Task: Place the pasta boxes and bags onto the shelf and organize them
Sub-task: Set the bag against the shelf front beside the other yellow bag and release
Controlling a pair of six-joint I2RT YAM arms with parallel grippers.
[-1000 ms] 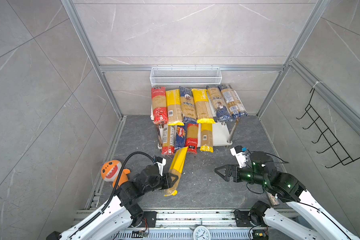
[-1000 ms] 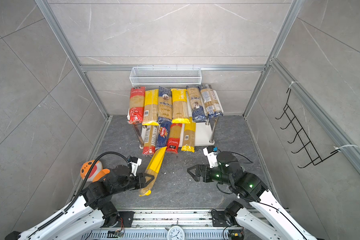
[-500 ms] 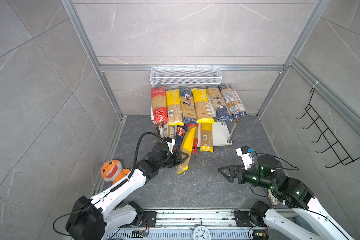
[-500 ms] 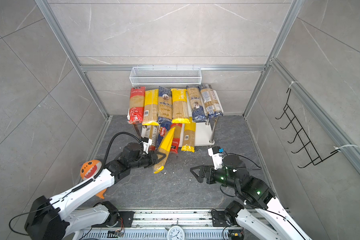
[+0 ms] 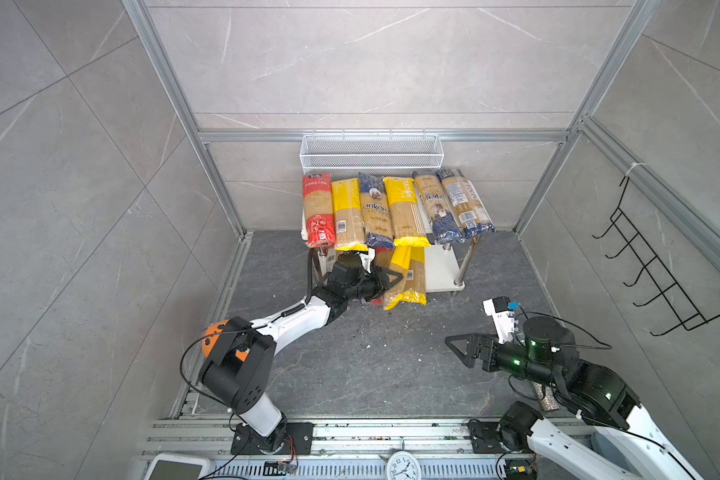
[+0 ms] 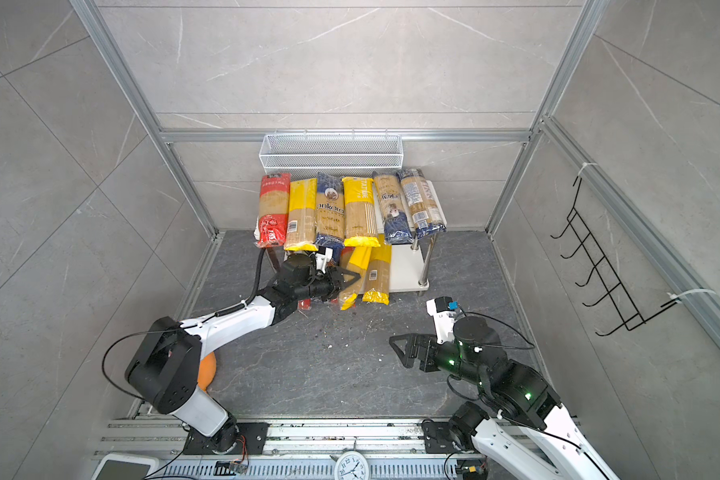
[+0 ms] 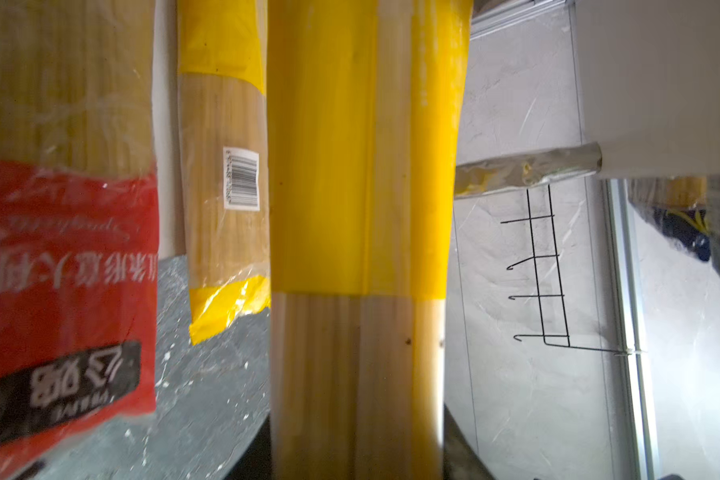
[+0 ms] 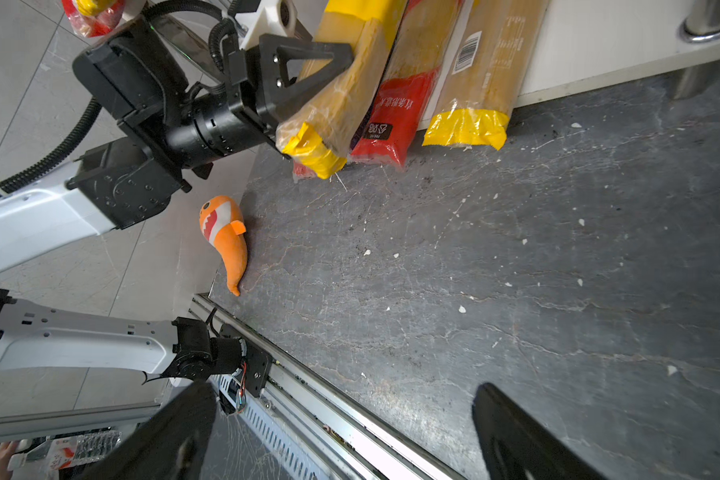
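Left gripper (image 5: 395,279) pinches a yellow-ended spaghetti packet (image 5: 403,261) near its lower end. The packet is tilted over the lower board of the shelf (image 5: 441,270), beside a red-ended packet (image 8: 391,120). Right gripper (image 5: 458,349), spread wide, hovers over the bench (image 5: 371,365), well apart.

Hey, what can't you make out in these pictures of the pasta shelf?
Lower shelf board: both top views, left part covered by upper-row packets and the left arm.
Orange toy: both top views, mostly behind the left arm's elbow.
Left pincer: left wrist view, the held yellow packet fills the middle of the frame, fingers unseen.
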